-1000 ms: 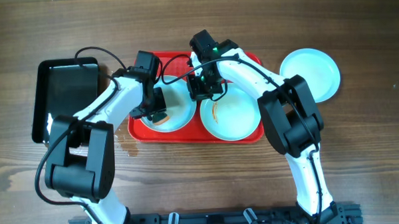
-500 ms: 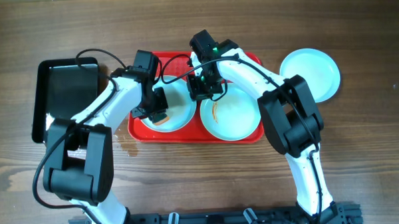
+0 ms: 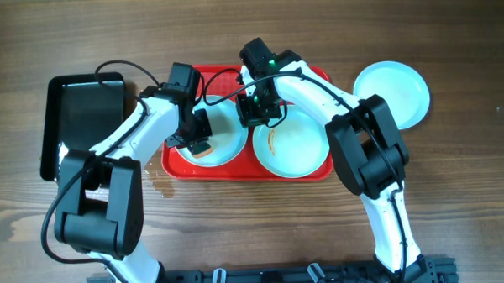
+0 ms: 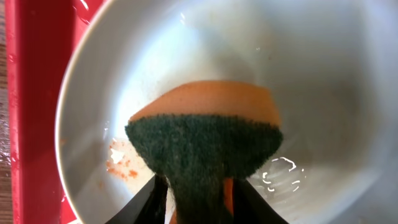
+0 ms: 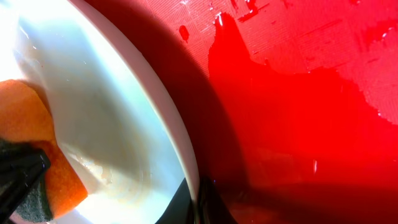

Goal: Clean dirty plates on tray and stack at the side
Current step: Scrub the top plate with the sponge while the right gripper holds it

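The red tray holds two pale plates side by side. In the left plate my left gripper is shut on an orange sponge with a dark green scouring face, pressed onto the plate's floor. Orange-brown crumbs of dirt lie beside it. My right gripper is shut on that same plate's rim, its jaws pinched over the edge above the wet tray floor. The right plate carries a thin orange smear. A third plate rests on the table to the right of the tray.
A glossy black tray lies on the wooden table left of the red tray. A small wet patch shows on the wood at the red tray's front left corner. Both arms cross over the tray's back half.
My left gripper's jaws have narrowed on the sponge and it has shifted slightly within the left plate. The right gripper and all plates have stayed in place.
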